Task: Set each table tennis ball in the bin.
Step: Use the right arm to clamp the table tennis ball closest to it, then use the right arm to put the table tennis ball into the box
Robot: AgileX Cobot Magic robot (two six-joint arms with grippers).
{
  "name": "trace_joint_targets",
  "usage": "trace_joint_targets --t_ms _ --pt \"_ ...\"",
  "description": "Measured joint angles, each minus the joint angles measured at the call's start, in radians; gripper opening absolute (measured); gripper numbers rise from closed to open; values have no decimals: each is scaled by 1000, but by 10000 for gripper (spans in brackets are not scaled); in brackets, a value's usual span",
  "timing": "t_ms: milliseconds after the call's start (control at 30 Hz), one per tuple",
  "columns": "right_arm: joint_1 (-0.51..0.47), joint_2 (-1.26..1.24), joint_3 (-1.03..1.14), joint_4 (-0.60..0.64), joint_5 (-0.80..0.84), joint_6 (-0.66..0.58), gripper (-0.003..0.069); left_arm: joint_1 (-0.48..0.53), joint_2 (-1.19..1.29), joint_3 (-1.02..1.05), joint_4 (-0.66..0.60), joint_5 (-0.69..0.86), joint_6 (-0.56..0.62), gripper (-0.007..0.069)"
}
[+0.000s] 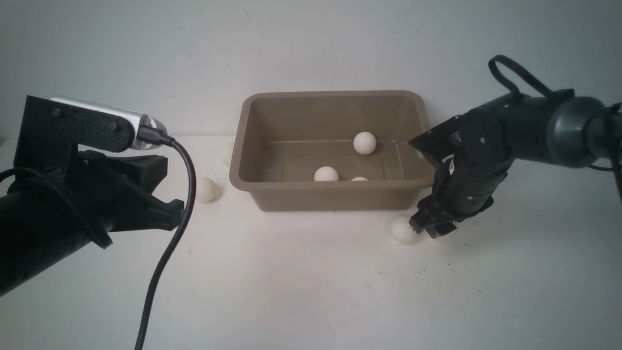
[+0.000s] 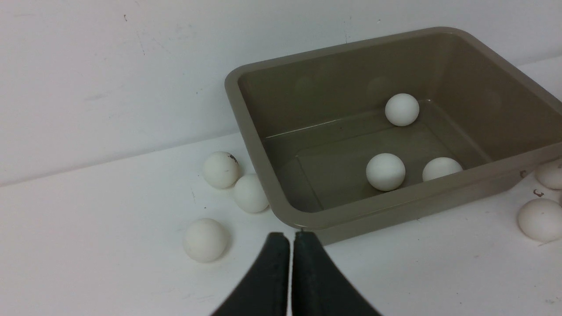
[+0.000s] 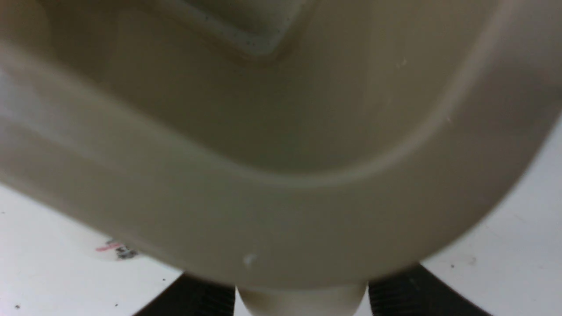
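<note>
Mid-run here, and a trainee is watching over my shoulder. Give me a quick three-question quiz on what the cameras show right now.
1. How many table tennis balls lie inside the bin?
2. True or false: the left gripper has its fingers spread apart.
3. Between the fingers of the right gripper sits: A) one table tennis ball; B) two balls; C) nothing.
Key: 1) three; 2) false, they are shut together; 3) A.

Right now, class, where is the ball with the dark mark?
Left wrist view: the marked ball lies on the table left of the bin, near the wall, beside another ball.
</note>
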Motion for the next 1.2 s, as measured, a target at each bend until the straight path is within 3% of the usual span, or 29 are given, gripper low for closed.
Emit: trace_joint_targets --t_ms 400,767,967,1200 --pt "0 22 -11 -8 4 4 367 0 0 0 0 0 0 -4" --pt "0 -85 -11 -5 136 -13 367 0 0 0 0 0 0 -4" --pt "0 -236 -70 60 76 -44 367 0 0 0 0 0 0 -4" --pt "0 -150 -254 156 49 -132 367 0 0 0 0 0 0 -4"
